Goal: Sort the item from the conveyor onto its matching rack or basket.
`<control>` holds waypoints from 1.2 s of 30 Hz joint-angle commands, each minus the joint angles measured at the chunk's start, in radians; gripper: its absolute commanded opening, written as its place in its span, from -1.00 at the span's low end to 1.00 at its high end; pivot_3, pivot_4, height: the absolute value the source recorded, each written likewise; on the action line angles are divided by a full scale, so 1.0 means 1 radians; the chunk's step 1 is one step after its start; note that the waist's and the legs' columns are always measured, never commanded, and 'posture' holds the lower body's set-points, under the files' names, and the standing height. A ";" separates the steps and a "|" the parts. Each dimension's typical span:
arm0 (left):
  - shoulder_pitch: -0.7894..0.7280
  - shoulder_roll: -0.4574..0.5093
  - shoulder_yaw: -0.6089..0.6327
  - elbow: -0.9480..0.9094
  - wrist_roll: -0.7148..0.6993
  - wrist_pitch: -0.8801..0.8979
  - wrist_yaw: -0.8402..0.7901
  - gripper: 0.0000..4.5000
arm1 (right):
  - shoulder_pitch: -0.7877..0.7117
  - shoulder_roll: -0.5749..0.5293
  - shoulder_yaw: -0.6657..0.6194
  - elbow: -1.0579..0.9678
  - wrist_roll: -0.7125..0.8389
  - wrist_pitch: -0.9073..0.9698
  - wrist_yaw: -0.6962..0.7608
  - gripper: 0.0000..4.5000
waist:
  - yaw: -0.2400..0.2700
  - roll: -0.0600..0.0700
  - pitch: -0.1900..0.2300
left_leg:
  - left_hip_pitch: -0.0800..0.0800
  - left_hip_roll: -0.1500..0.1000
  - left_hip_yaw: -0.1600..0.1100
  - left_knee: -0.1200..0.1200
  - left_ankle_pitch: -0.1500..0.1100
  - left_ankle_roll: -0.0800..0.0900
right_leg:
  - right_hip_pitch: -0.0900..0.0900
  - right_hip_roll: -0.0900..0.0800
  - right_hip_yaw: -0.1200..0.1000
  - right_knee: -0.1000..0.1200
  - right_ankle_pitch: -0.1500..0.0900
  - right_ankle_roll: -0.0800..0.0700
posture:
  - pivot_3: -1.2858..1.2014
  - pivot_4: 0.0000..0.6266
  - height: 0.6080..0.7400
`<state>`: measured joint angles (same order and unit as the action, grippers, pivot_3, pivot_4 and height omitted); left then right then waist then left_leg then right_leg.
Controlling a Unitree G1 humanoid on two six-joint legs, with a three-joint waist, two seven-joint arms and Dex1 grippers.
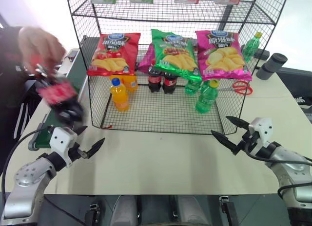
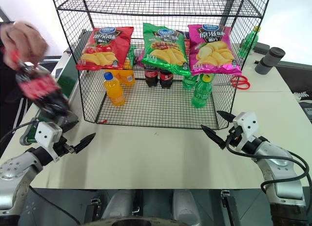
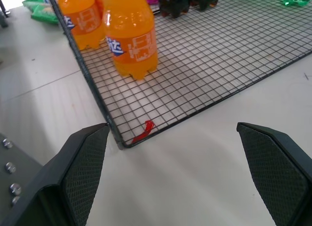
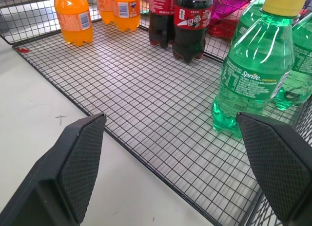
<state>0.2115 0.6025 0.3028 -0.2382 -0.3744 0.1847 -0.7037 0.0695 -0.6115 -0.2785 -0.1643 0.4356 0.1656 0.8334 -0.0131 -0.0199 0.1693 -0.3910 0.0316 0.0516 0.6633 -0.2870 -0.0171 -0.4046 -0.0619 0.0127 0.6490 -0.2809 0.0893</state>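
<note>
Cola bottle (image 2: 41, 92) was in a person's hand (image 2: 22, 41) above the conveyor (image 2: 66, 80), blurred, so I could not tell whether it had touched the belt. My left gripper (image 1: 90, 149) hovered nearby with jaws wide and nothing in them; the right gripper (image 1: 229, 131) was likewise spread and empty. I judged it best to wait for the hand to clear, then grasp the body below the cap and carry it to the rack (image 1: 165, 114), beside the two colas (image 1: 162, 81).
</note>
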 commanded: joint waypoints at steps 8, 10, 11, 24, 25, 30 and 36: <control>-0.022 -0.005 0.068 -0.041 -0.036 0.068 0.073 1.00 | -0.103 -0.004 0.026 0.012 -0.003 0.000 0.002 0.97 | 0.000 0.000 0.000 | 0.000 0.000 0.000 0.000 0.000 0.000 | 0.000 0.001 0.000 0.000 0.000 0.000 | 0.03 -0.52 1.00; -0.028 -0.018 0.081 -0.044 -0.044 0.087 0.100 1.00 | -0.120 -0.002 0.032 0.019 -0.005 -0.003 -0.002 0.97 | 0.000 0.000 0.000 | 0.000 0.000 0.000 0.000 0.000 0.000 | 0.000 0.001 0.000 0.000 0.000 0.000 | 0.03 -0.52 1.00; -0.033 -0.026 0.089 -0.047 -0.050 0.098 0.117 1.00 | -0.128 -0.002 0.036 0.023 -0.007 -0.004 -0.003 0.97 | 0.000 0.000 0.000 | 0.000 0.000 0.000 0.000 0.000 0.000 | 0.000 0.001 0.000 0.000 0.000 0.000 | 0.03 -0.52 1.00; -0.088 -0.070 0.272 -0.041 -0.209 0.235 0.261 1.00 | -0.256 0.042 0.118 0.121 -0.029 -0.045 0.023 0.97 | -0.002 0.000 0.000 | 0.000 0.000 0.000 0.001 0.000 0.000 | 0.000 0.001 0.000 0.001 0.000 0.001 | 0.03 -0.52 1.00; -0.090 -0.071 0.278 -0.036 -0.205 0.228 0.266 1.00 | -0.268 0.046 0.124 0.132 -0.030 -0.049 0.026 0.97 | -0.002 0.000 0.000 | 0.000 0.000 0.000 0.001 0.000 0.000 | 0.000 0.001 0.000 0.001 0.000 0.001 | 0.03 -0.52 1.00; -0.108 -0.070 0.285 0.020 -0.172 0.179 0.272 1.00 | -0.294 0.061 0.140 0.151 -0.032 -0.058 0.030 0.97 | 0.000 0.000 0.000 | 0.000 0.000 0.000 0.001 0.000 0.000 | 0.000 0.001 0.000 0.001 0.000 0.001 | 0.03 -0.52 1.00; -0.205 -0.078 0.232 0.148 -0.041 0.089 0.356 1.00 | -0.274 0.078 0.155 0.097 -0.036 -0.031 -0.001 0.97 | 0.001 -0.001 -0.001 | 0.000 0.000 0.000 0.001 0.000 0.000 | 0.000 0.001 -0.001 0.001 0.000 0.001 | 0.03 -0.52 1.00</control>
<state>0.0222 0.5255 0.5431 -0.1004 -0.4430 0.3099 -0.3623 -0.2069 -0.5365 -0.1204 -0.0148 0.3951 0.1345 0.8443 -0.0118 -0.0208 0.1688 -0.3910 0.0314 0.0515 0.6640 -0.2870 -0.0170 -0.4045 -0.0608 0.0122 0.6499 -0.2805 0.0900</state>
